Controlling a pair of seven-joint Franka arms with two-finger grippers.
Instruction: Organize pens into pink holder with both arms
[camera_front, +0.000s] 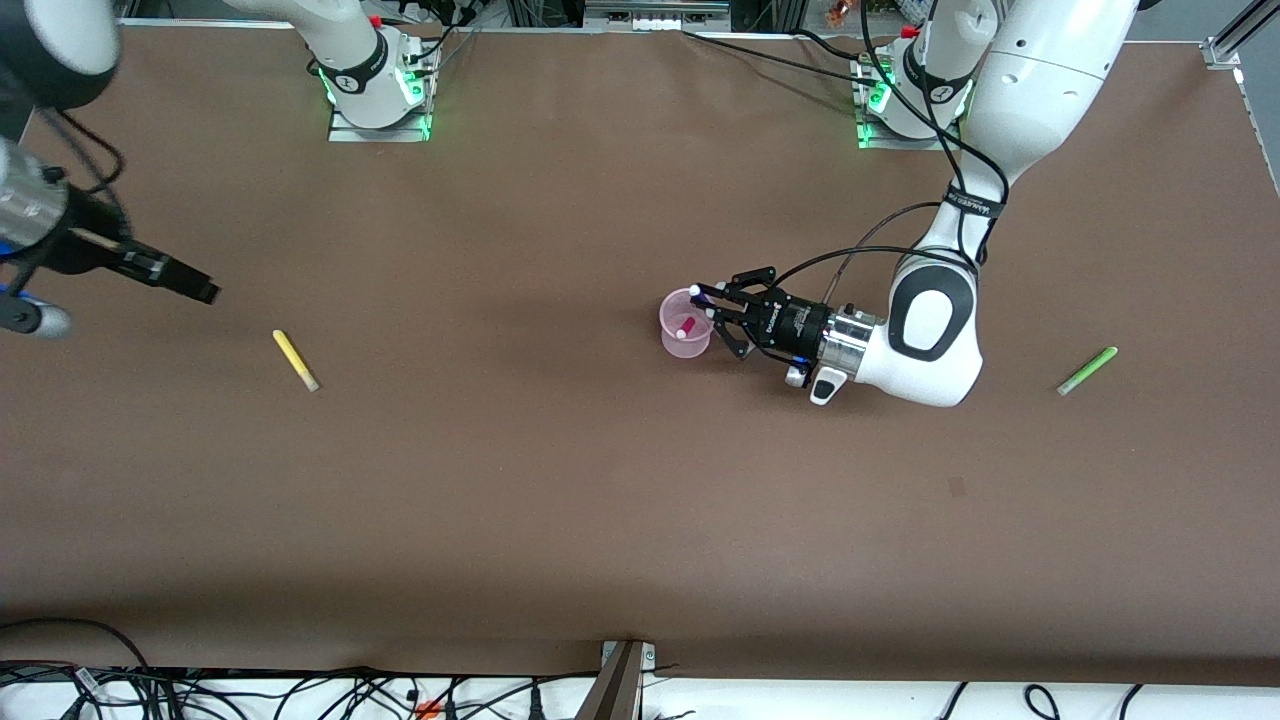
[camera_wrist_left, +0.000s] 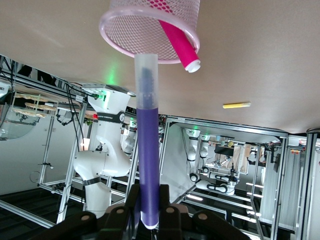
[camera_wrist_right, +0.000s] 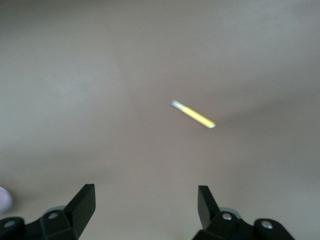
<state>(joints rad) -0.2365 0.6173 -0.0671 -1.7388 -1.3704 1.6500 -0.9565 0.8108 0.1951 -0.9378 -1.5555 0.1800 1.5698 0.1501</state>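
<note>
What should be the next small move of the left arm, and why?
Probably ease the purple pen forward into the pink holder, then open. The left gripper is shut on the pen, whose tip sits at the rim, with the pink pen already inside. The right gripper hangs open over the yellow pen.

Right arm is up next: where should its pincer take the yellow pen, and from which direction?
Grip the yellow pen at mid-barrel, coming straight down from above. It lies flat on the bare table, running slantwise, so turn the open right pincer until its fingers close across the slim barrel rather than along it. Nothing lies close beside it.
</note>
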